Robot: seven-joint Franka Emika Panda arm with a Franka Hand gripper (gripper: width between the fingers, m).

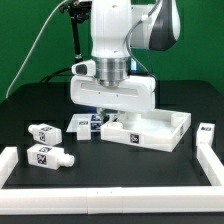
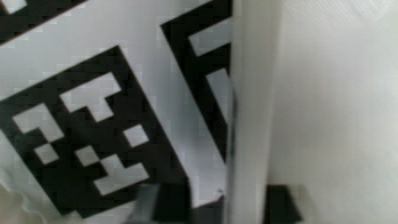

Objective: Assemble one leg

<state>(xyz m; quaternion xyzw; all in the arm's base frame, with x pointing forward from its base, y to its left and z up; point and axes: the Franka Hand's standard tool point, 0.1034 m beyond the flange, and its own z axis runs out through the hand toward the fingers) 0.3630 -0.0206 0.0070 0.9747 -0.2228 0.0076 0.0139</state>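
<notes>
The large white tray-like panel lies on the black table in the middle. My gripper is down at its left rim, largely hidden under the hand. In the wrist view the panel's upright wall fills the gap between my two dark fingers, and a black-and-white tag fills the rest. The jaws are closing on that wall. Two legs lie at the exterior view's left, a third lies beside my hand, and another stands at the right.
A low white fence runs along the table's front, with corners at the left and right. A cable hangs behind the arm at the back left.
</notes>
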